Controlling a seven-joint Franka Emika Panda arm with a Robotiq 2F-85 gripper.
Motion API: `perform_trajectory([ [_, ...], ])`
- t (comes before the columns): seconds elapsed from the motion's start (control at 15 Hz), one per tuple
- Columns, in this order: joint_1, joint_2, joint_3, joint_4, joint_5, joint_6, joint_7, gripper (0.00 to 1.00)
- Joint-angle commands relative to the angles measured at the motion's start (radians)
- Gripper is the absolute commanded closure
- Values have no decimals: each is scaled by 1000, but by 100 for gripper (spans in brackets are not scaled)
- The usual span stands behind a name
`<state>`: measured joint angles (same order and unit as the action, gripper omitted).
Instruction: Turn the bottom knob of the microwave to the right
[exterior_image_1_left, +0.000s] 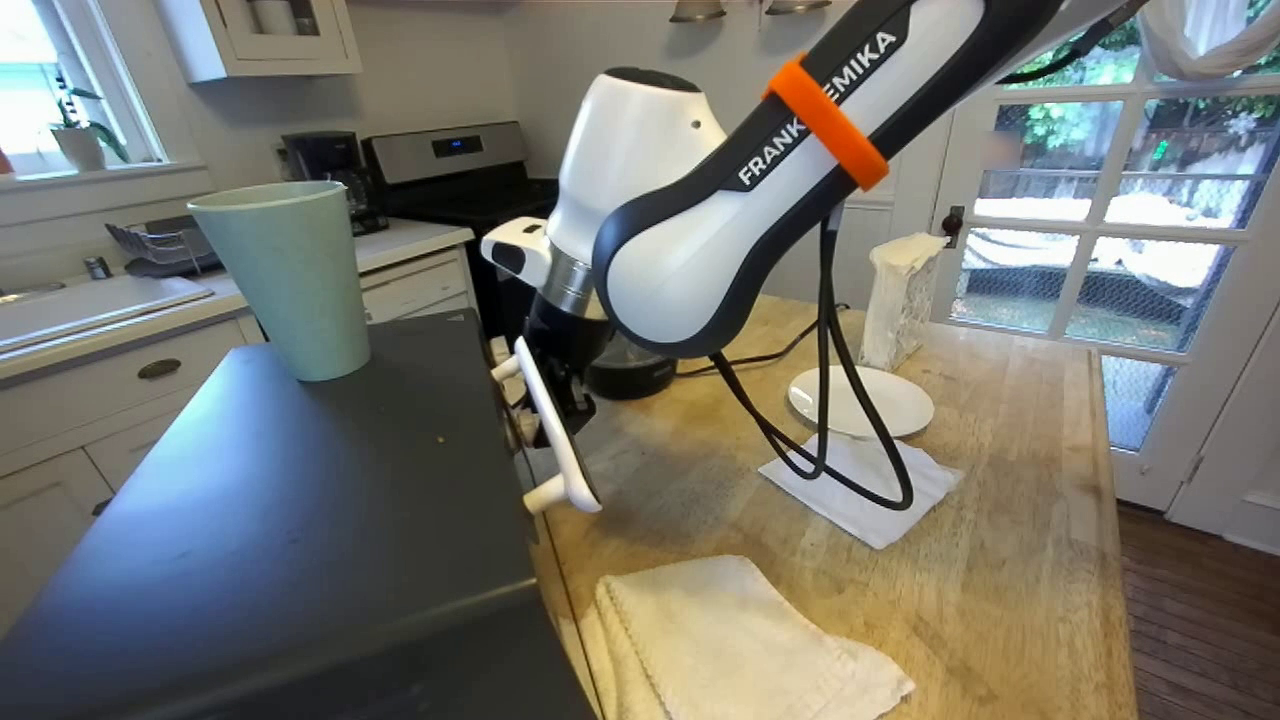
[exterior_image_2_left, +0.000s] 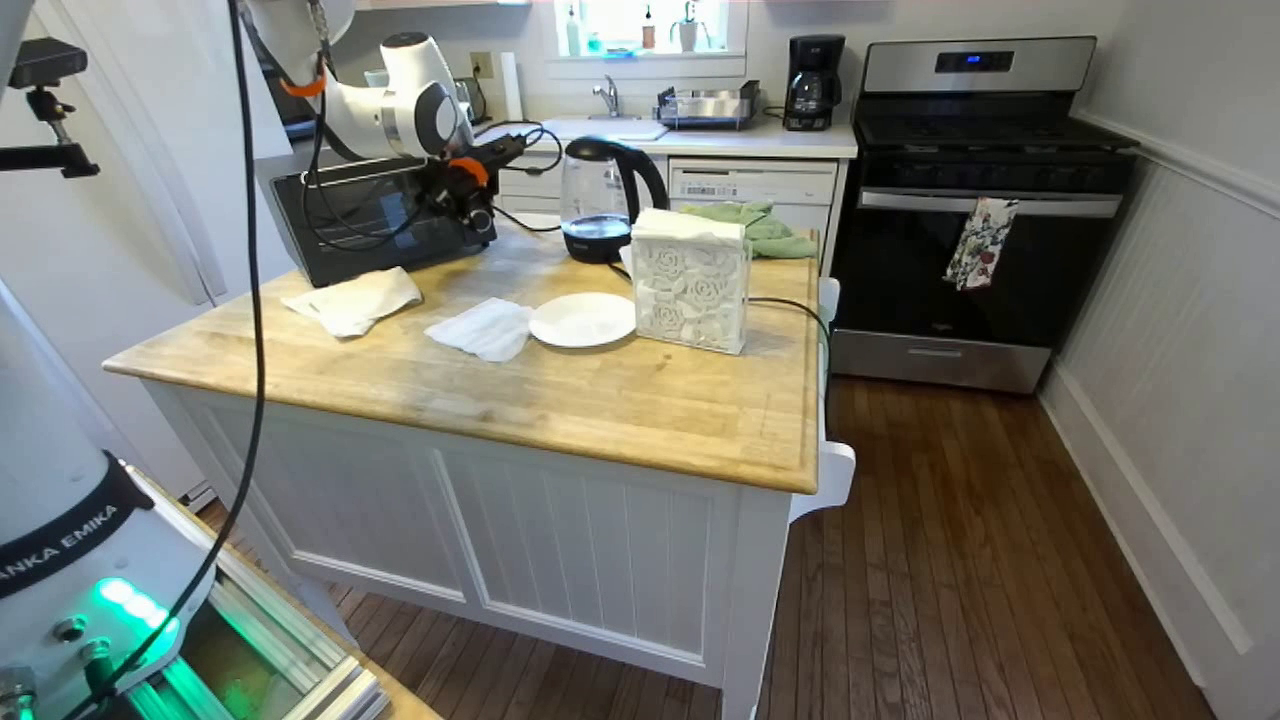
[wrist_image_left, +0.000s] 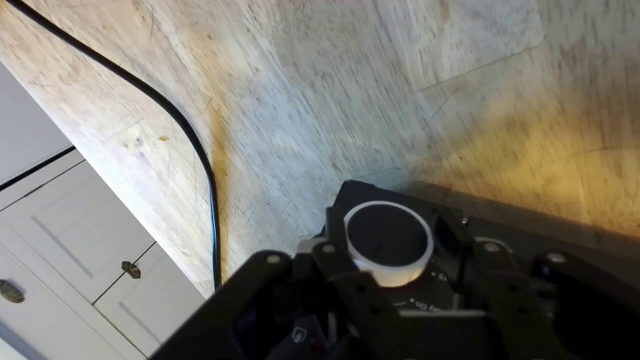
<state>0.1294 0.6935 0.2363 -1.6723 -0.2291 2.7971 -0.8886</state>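
Note:
The microwave has a flat dark grey top (exterior_image_1_left: 380, 500) and a white door handle (exterior_image_1_left: 560, 440); its dark glass front (exterior_image_2_left: 370, 215) shows in an exterior view. In the wrist view its dark front panel (wrist_image_left: 535, 240) carries the bottom knob (wrist_image_left: 392, 276), with a black face and a white rim, near the panel's corner. My gripper (wrist_image_left: 394, 227) has its fingers close against both sides of this knob. The gripper also shows at the microwave's front in both exterior views (exterior_image_1_left: 568, 405) (exterior_image_2_left: 464, 200). It hides most of the knob side there. Part of the printed dial marks shows below the knob.
A mint cup (exterior_image_1_left: 285, 280) stands on the microwave. An electric kettle (exterior_image_2_left: 597, 205) stands beside the gripper on the wooden table (exterior_image_2_left: 600, 400). A black cord (wrist_image_left: 175, 115) crosses the table. A white plate (exterior_image_2_left: 583, 320), napkin holder (exterior_image_2_left: 690, 285) and cloths (exterior_image_1_left: 750, 640) lie nearby.

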Motion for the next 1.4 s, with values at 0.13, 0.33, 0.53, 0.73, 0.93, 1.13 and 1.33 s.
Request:
perform_trajectory([
  [0.13,-89,35,104,41,60,-16,-63,79],
  [0.33,-179,38,202,47,139,-60,-148,79],
  [0.53,-261,60,286,72,244,-131,-243,79],
  [0.73,-301,82,319,112,349,-226,-293,79],
  [0.93,-298,91,302,151,430,-299,-286,79],
  [1.13,-283,99,276,186,491,-360,-251,79],
  [1.33,-278,107,259,215,552,-415,-228,79],
])
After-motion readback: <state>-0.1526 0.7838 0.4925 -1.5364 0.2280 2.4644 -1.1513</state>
